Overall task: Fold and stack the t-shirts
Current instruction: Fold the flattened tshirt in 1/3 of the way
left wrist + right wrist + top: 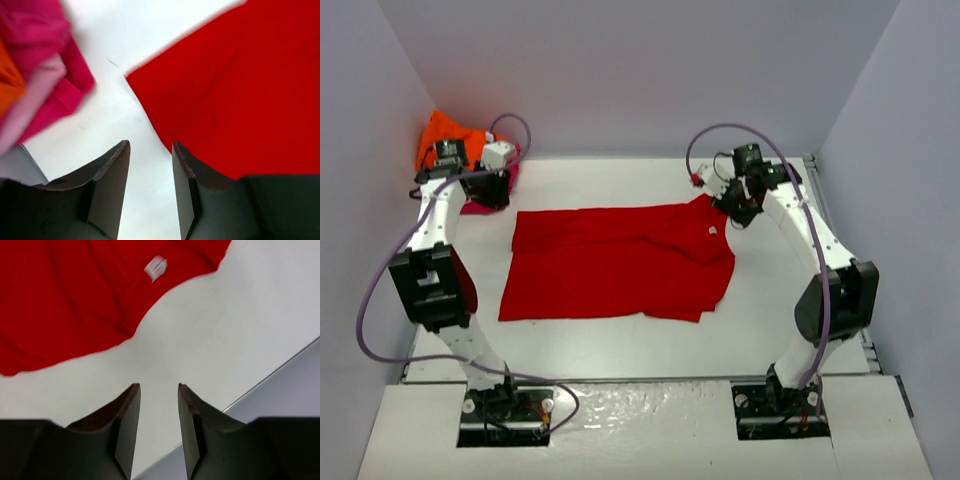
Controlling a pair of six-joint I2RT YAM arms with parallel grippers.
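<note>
Now, your left gripper (pixel 150 148) and right gripper (pixel 159 389) both hang spread and empty beside the red t-shirt (pixel 610 265); pinch only one layer and the fold could skew.

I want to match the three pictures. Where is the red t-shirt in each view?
Top external: the red t-shirt lies spread across the middle of the white table.
Left wrist: the red t-shirt fills the upper right.
Right wrist: the red t-shirt fills the upper left, its white neck label showing.
Shared landmark: the white table under it, seen in all three.
</note>
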